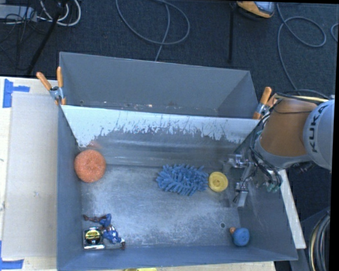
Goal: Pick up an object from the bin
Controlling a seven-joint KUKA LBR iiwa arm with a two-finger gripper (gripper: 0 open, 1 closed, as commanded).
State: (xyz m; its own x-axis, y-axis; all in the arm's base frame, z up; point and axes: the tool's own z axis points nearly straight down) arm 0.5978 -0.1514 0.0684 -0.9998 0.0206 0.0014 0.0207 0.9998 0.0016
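**My hand is down by the little yellow thing**

My hand (238,198) hangs low in the right side of the grey bin (154,98), because my arm (295,135) comes in over that wall. I cannot tell if my hand is wide or narrow, and I see nothing in it. Just beside it, to the left, lies a small yellow round thing (218,182), right next to a fuzzy blue brush (181,179). I think the yellow thing is the closest one to pick. A small blue ball (241,236) lies near the front right corner. An orange scrubby ball (90,166) sits far off by the left wall. A yellow and black tape measure (92,237) lies in the front left corner. The things lie apart, so each looks easy to get at. On my arm I can read "KUK". The words on the tape measure are too small to read
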